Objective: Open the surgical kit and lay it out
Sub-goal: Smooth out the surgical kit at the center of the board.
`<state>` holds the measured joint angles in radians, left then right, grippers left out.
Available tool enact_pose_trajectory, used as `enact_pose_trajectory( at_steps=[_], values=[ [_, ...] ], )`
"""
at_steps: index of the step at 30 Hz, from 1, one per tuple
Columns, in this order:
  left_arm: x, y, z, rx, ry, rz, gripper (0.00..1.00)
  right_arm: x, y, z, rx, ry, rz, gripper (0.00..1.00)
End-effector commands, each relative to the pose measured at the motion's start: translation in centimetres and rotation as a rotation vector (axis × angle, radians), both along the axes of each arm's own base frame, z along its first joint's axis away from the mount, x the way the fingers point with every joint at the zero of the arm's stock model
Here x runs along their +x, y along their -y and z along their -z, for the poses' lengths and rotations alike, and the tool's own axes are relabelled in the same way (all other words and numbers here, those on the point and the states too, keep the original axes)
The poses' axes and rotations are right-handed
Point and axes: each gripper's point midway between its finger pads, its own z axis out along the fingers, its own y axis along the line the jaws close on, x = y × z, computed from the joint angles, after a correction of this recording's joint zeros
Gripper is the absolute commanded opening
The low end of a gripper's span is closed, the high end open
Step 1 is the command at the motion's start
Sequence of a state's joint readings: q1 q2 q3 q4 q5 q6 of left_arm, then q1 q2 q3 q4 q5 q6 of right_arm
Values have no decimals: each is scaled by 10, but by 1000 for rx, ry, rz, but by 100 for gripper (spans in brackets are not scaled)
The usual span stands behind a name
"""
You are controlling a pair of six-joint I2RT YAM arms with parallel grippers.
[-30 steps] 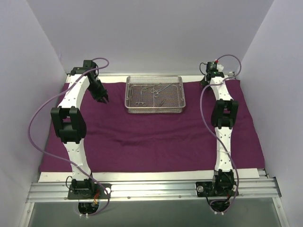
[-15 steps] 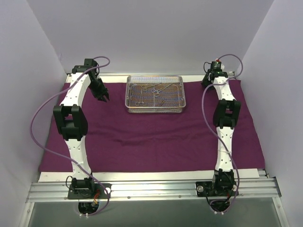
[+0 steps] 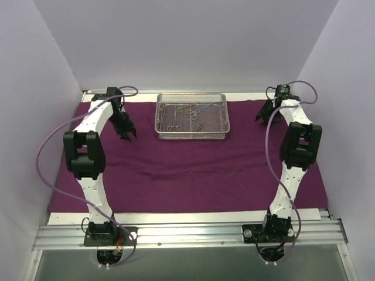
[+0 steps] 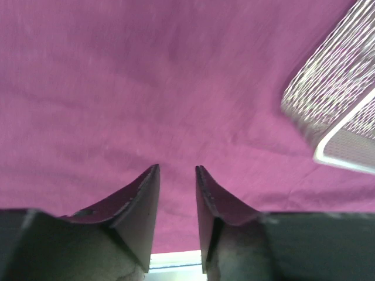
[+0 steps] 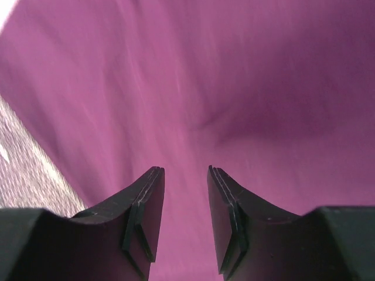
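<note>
Forceps (image 3: 186,110) inside wire-mesh tray (image 3: 191,136) on spread purple cloth (image 3: 193,170)

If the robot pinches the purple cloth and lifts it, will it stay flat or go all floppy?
Probably floppy: the purple cloth shows soft wrinkles across its middle. Pulling it would likely bunch it up, and might drag along the wire tray sitting on it.

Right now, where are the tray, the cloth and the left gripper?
Tray (image 3: 191,136): top view, on its near wall.
Cloth (image 3: 193,175): top view, on its bare middle.
Left gripper (image 4: 177,170): left wrist view, midway between its fingertips.
</note>
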<state>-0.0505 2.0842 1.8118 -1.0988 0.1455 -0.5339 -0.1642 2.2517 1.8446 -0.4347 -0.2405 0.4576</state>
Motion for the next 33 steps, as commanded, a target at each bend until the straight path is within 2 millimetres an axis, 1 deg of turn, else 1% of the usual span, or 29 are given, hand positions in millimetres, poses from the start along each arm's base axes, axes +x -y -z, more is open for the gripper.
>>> enact_pose_trajectory(
  at_steps=[1,2,3,4,5,6,7,8,9,10,11,13,14,16,17,19,20,22,23,24,25,28,29,31,32,33],
  values=[
    [3,6,-44,-24,175,28,40,-34,-6,-41,-38,28,-52,36],
    [-4,7,-41,-29,155,32,41,-45,-8,-56,-41,54,-45,36],
    [-10,10,-38,-36,141,39,40,-66,-14,-36,-25,4,-46,35],
    [-15,10,-35,-36,127,39,40,-76,-15,-32,-25,-13,-40,32],
    [-25,10,-28,-39,109,36,40,-85,-15,-34,-34,-13,-28,30],
    [-29,11,-26,-43,105,38,40,-97,-15,-18,-35,-37,-16,26],
    [-32,12,-26,-50,109,38,40,-100,-15,-14,-36,-40,2,20],
    [-35,12,-21,-51,97,36,39,-102,-14,-11,-39,-39,6,17],
    [-36,11,-20,-50,92,41,38,-100,-14,-7,-43,-29,7,15],
    [-37,11,-18,-48,77,42,37,-103,-12,0,-54,-43,14,10],
    [-40,10,-19,-47,62,43,36,-103,-11,8,-58,-58,18,6],
    [-36,10,-25,-46,75,49,36,-104,-7,17,-78,-73,31,0],
    [-37,10,-27,-44,76,50,36,-109,3,25,-107,-104,64,0],
    [-32,9,-35,-42,102,56,38,-116,9,34,-139,-132,81,0],
    [-31,7,-39,-39,108,54,40,-126,17,42,-177,-167,99,0],
    [-30,5,-45,-43,121,52,41,-140,21,51,-182,-216,108,0],
    [-29,4,-48,-45,129,51,41,-153,26,58,-204,-252,121,0],
    [-29,1,-54,-43,146,51,42,-168,30,62,-212,-290,129,0],
    [-29,0,-55,-41,151,51,42,-170,31,58,-217,-281,130,0],
    [-28,-3,-56,-39,157,48,43,-180,32,60,-228,-303,131,0],
    [-28,-4,-57,-39,160,48,43,-183,34,58,-233,-303,133,0],
    [-28,-6,-57,-41,159,50,43,-176,37,41,-246,-261,121,0],
    [-27,-7,-58,-40,159,50,43,-171,38,32,-251,-242,113,0],
    [-30,-8,-58,-33,151,53,43,-155,38,4,-260,-179,92,0],
    [-33,-8,-55,-33,142,55,43,-152,34,-5,-257,-162,77,0],
    [-35,-8,-54,-32,138,58,43,-154,31,-14,-255,-161,63,2]
  ],
)
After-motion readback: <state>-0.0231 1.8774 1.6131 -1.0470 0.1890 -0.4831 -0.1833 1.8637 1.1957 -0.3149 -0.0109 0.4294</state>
